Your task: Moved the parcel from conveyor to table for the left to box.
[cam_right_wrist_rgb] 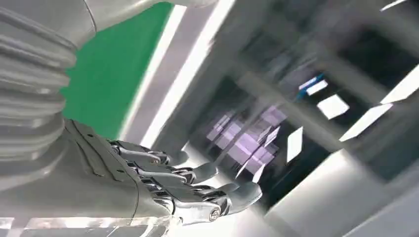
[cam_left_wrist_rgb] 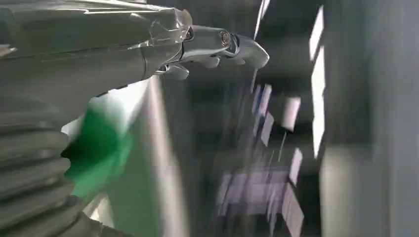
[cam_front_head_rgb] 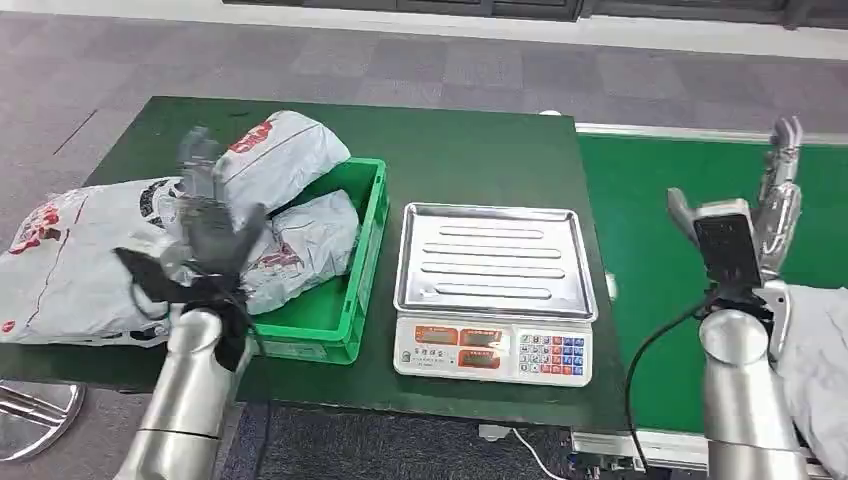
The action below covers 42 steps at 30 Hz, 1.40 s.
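L hand (cam_front_head_rgb: 212, 232) | blurring above the crate (cam_front_head_rgb: 340, 330), fingers apart, holding nothing; R hand (cam_front_head_rgb: 770, 205) | I'm raising it over the belt (cam_front_head_rgb: 650, 250), fingers straight, holding nothing; parcel (cam_front_head_rgb: 815, 350) | lying on belt beside R arm; progress | parcel not yet moved to table (cam_front_head_rgb: 480, 150), I'm judging.

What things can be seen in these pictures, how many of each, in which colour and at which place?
parcels: at least four, grey-white bags with red print; two in the green crate, one large on the table beside it, one grey at the conveyor's near right edge.
green crate: one, green, on the table's left part.
scale: one, white with a steel tray, empty, on the table right of the crate.
table: one, dark green top.
conveyor: one, bright green belt, right of the table.
left hand: blurred, raised over the crate, holding nothing.
right hand: raised over the conveyor, fingers straight, holding nothing.
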Each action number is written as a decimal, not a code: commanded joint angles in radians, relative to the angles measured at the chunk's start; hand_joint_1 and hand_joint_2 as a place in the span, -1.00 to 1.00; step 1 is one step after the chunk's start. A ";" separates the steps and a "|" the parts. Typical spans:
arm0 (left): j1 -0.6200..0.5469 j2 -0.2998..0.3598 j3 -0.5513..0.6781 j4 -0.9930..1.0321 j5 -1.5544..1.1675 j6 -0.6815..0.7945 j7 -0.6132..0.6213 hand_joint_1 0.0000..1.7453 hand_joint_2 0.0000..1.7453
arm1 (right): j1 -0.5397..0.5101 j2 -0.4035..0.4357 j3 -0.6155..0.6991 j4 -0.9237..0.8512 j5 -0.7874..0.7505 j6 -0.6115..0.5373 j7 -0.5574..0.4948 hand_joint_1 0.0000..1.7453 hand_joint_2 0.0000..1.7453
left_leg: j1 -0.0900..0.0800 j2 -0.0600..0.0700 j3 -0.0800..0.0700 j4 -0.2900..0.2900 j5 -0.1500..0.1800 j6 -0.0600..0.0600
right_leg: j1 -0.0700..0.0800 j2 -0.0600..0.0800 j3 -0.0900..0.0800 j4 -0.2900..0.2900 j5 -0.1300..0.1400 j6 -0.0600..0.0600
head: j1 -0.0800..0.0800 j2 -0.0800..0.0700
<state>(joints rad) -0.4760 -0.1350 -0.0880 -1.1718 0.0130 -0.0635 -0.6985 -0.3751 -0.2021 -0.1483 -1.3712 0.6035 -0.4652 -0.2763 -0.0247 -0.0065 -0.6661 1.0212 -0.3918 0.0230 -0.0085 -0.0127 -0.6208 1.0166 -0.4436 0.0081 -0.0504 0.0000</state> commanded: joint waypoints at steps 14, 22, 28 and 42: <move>-0.095 -0.040 -0.012 0.436 -0.010 -0.006 0.000 -1.00 1.00 | -0.120 -0.219 -0.373 0.981 0.410 -0.136 0.365 -1.00 1.00 | 0.001 -0.001 0.003 0.000 -0.003 -0.002 | 0.001 0.001 0.005 -0.003 -0.001 0.002 | 0.000 0.000; -0.119 -0.052 -0.043 0.465 -0.075 0.051 0.000 -1.00 1.00 | -0.122 -0.245 -0.389 1.041 0.515 -0.015 0.560 -1.00 1.00 | 0.001 0.001 0.002 0.000 -0.004 -0.002 | 0.001 0.002 0.003 -0.003 -0.002 0.001 | 0.000 0.000; -0.149 -0.050 -0.066 0.513 -0.131 0.111 0.000 -1.00 1.00 | -0.115 -0.251 -0.450 1.074 0.515 0.116 0.619 -1.00 1.00 | 0.000 0.001 0.000 0.001 -0.004 0.000 | 0.000 0.002 0.002 -0.002 -0.002 0.001 | 0.000 0.000; -0.222 -0.040 0.030 0.679 -0.080 0.090 0.035 -1.00 1.00 | -0.155 -0.222 -0.526 1.076 0.482 0.209 0.570 -1.00 1.00 | 0.000 0.003 0.001 0.001 -0.004 0.000 | 0.000 0.004 0.002 -0.001 -0.002 0.001 | 0.000 0.000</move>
<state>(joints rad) -0.6391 -0.1892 -0.1083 -0.6332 -0.0690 0.0298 -0.6744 -0.4749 -0.4654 -0.5837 -0.3567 1.0716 -0.2693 0.2911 -0.0258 -0.0062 -0.6675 1.0226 -0.3951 0.0261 -0.0090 -0.0120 -0.6206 1.0165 -0.4456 0.0099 -0.0504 0.0000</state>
